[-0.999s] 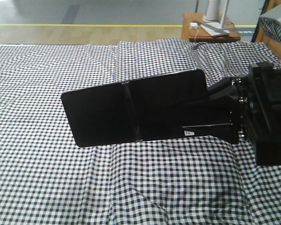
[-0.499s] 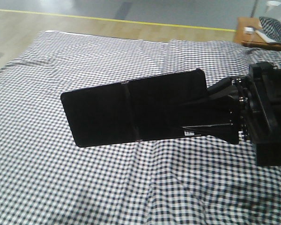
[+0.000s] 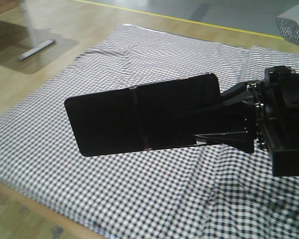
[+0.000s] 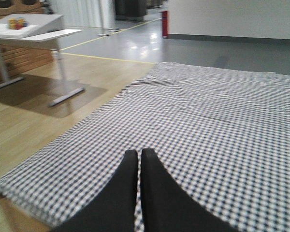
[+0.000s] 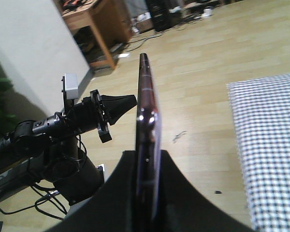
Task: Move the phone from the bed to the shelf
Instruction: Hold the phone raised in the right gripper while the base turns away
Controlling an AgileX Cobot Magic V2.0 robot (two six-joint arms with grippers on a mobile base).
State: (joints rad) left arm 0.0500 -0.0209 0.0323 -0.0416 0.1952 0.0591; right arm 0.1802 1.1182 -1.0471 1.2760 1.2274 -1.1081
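Observation:
The phone (image 3: 139,117), a wide glossy black slab with a centre crease, hangs in the air above the bed (image 3: 139,55) with its checked sheet. My right gripper (image 3: 199,127) is shut on the phone's right end. In the right wrist view the phone (image 5: 146,111) stands edge-on between the right gripper (image 5: 146,157) and its black fingers, with its pinkish rim showing. The left gripper (image 4: 139,154) is shut with nothing in it, in the air over the floor beside the bed (image 4: 222,111). The shelf is out of view.
A white desk (image 4: 29,29) stands on the wooden floor left of the bed, its foot (image 3: 35,50) near the bed corner. The bed's wooden edge (image 3: 20,194) runs bottom left. A brown wooden table (image 5: 94,24) stands by a white wall. The left arm (image 5: 63,125) is beside the phone.
The whole view has swung left: the bed slid right in frame, the reddish side table left view, floor and a desk foot appeared. The phone stays in the right gripper, unmoved relative to it.

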